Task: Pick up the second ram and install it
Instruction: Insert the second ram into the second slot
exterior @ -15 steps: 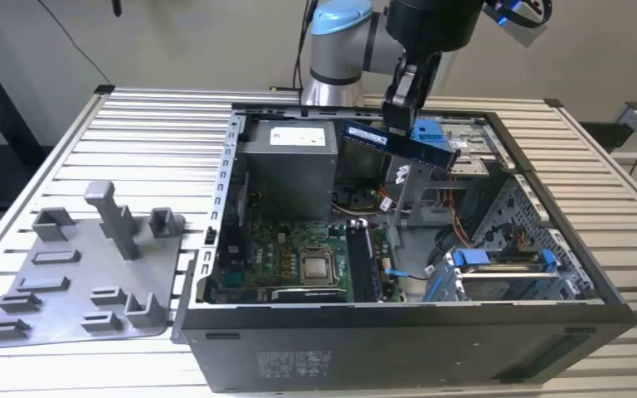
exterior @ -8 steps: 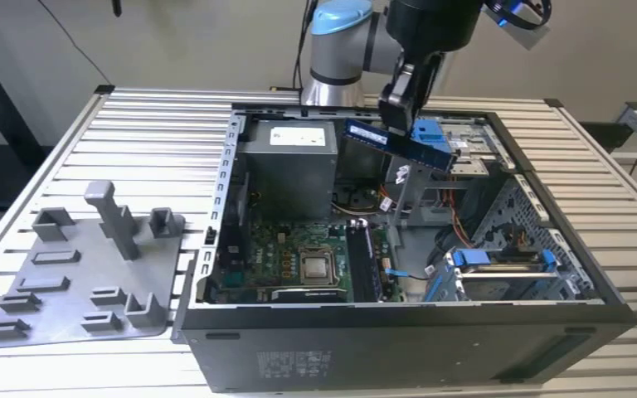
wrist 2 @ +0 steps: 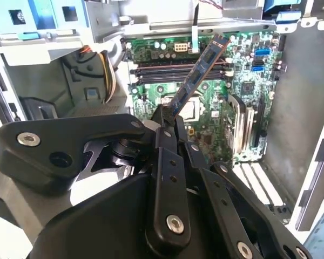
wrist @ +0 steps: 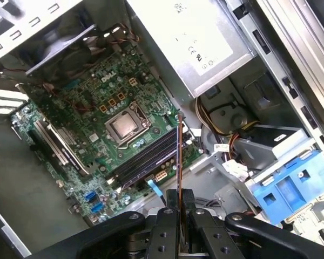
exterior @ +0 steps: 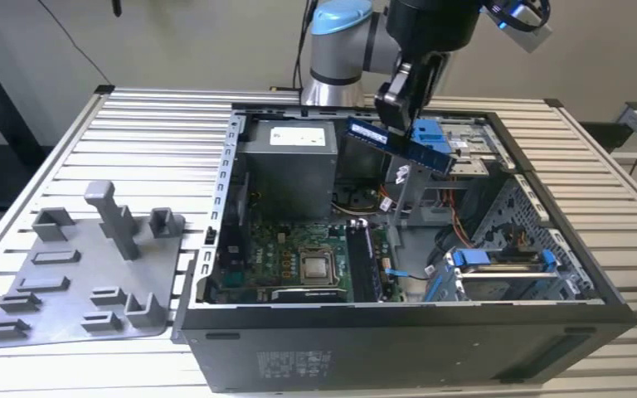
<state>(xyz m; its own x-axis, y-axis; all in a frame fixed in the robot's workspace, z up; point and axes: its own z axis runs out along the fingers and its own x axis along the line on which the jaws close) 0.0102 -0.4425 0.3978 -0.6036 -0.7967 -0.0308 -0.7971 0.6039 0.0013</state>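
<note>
**Position.** The ram (exterior: 424, 149) hangs in the air above the open case (exterior: 407, 332), over the case's far half and clear of everything inside it. It is tilted, with one end lower than the other. In the first wrist view it shows edge-on (wrist: 179, 162), at a steep angle to the dark slots (wrist: 146, 156) on the case's board (wrist: 81, 108), and well apart from them.

**Grip.** The gripper (exterior: 394, 124) holds the ram near the middle of its length. Its fingers (wrist 2: 163, 156) are pinched on the flat faces, and both ends of the stick jut out free.

**Handling, by judgement.**
- The stick looks light, thin and stiff.
- It is probably brittle across its flat.
- The contact edge and chips are likely easy to damage.
- The faces near the middle look like the right place to hold it, as it is held now.
- With so much overhang, a sideways knock could twist it in the pinch.

**Markings.**
- A sticker sits near one end of the ram; I cannot make out its print.
- A white label (exterior: 296, 133) lies on the grey power unit (wrist: 205, 32) inside the case.
- White lettering marks the board beside the processor (wrist: 124, 125).
</note>
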